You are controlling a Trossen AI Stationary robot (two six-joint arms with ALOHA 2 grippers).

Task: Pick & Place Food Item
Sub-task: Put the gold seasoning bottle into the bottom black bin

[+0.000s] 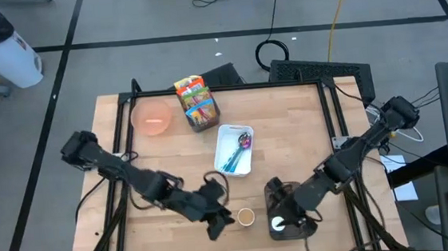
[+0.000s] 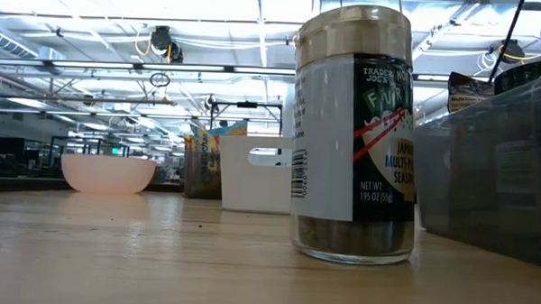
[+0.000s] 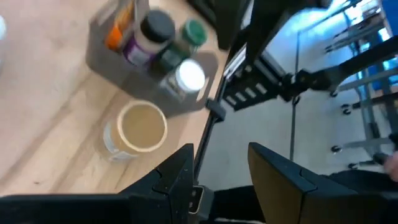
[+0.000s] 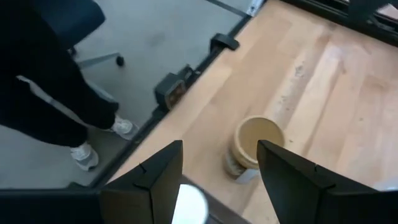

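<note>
Across the middle of the high view lies a light wooden desk (image 1: 289,136) with a dark metal frame, standing on a grey floor marked with dark lines. At the upper left of the desk sits a pink bowl (image 1: 152,117); just right of it stands a holder of colourful packets (image 1: 196,104), and near the centre a white tray (image 1: 234,149) holds utensils. The low view shows a room with bright ceiling lights behind the desk. The seasoning jar (image 1: 246,217) stands upright near the lower edge of the desk, with a tan lid, a clear glass body, dark contents and a white-and-black label. To its right, a dark organiser bin (image 1: 289,216) holds other jars. The left hand (image 1: 218,220) is just left of the jar, fingers parted, gripping nothing. The right hand (image 4: 217,180) hangs over the bin, fingers apart, gripping nothing.
</note>
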